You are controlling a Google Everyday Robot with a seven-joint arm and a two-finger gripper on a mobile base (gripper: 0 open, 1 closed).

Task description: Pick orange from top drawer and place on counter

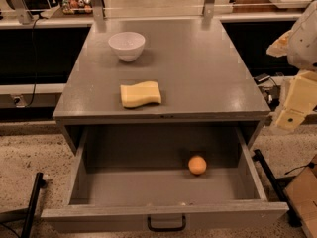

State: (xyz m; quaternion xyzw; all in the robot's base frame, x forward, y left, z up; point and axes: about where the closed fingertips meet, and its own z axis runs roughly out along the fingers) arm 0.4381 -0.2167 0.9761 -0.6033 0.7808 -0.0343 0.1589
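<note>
A white bowl [127, 44] and a yellow wavy-edged sponge [141, 93] sit on the grey counter [203, 73], both well to the left of the robot's gripper [290, 115]. The bowl is farther back than the gripper and the sponge roughly level with it. Below the counter the top drawer [99, 218] stands pulled out, its black handle [166, 224] at the centre of the front panel. The orange [197, 164] rests on the drawer floor, right of centre and near the back wall, down and to the left of the gripper and well apart from it. The cream-coloured gripper hangs at far right, beside the counter's right front corner. Whether it is wide or narrow cannot be told.
</note>
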